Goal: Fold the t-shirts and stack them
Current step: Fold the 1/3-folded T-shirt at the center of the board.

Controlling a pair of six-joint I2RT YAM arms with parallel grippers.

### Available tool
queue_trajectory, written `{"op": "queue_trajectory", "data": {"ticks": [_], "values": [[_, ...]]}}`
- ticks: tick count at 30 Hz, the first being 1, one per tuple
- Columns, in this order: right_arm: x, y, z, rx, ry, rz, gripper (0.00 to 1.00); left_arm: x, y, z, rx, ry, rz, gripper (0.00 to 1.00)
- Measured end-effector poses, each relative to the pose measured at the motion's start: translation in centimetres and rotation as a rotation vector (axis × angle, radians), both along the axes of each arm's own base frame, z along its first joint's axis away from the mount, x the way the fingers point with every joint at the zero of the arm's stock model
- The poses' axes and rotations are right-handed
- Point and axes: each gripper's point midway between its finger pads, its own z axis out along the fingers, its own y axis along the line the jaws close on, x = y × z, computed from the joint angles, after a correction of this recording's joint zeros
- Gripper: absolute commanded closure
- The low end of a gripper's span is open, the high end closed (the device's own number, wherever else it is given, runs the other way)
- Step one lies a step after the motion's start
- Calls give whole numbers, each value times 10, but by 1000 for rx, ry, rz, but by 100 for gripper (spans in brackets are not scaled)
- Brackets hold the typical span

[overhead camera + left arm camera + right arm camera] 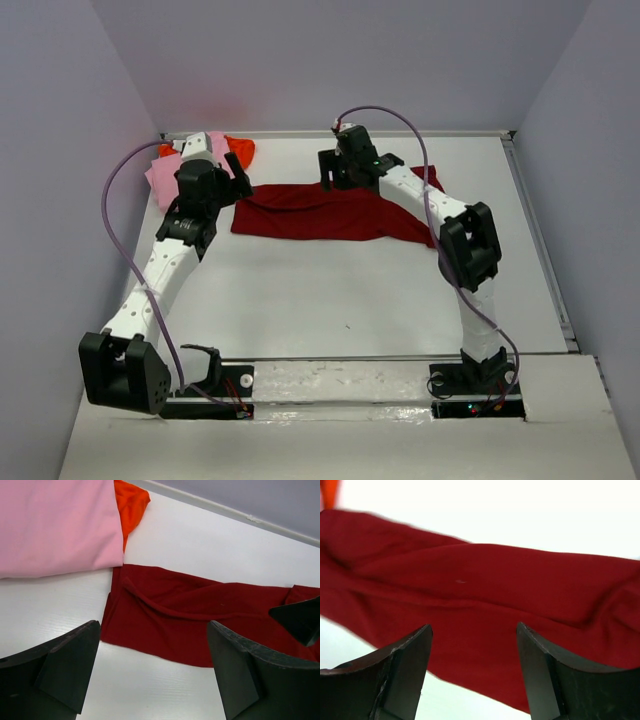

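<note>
Crowding the crimson shirt (300,215) at left: pink shirt (162,182) atop orange shirt (242,150).

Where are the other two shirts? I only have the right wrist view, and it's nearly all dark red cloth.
Observer: The pink t-shirt lies folded in the far left corner, just beyond the crimson t-shirt and its left end.
Operator: And the orange one?
Observer: The orange-red t-shirt is under the pink one, sticking out at its far side.
Operator: What's the left arm doing?
Observer: The left gripper is open and empty, by the crimson t-shirt's left end.
</note>
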Motion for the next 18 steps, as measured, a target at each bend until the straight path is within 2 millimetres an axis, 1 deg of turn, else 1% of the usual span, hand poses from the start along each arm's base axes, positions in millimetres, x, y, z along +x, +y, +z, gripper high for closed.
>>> {"op": "queue_trajectory", "data": {"ticks": [3, 7, 8, 10, 14, 18], "values": [[-5, 39, -2, 49, 12, 94, 23, -1, 5, 5, 6, -15, 24, 3], [-3, 77, -11, 102, 30, 184, 20, -3, 12, 10, 17, -29, 61, 3], [-2, 89, -17, 117, 40, 211, 20, -5, 15, 11, 21, -36, 75, 3], [1, 106, -25, 137, 52, 247, 20, -7, 19, 16, 23, -50, 90, 3], [1, 130, -35, 178, 79, 306, 20, -8, 23, 18, 29, -56, 111, 3], [-15, 144, -40, 202, 117, 361, 20, -6, 24, 12, 37, -40, 120, 3]]}}
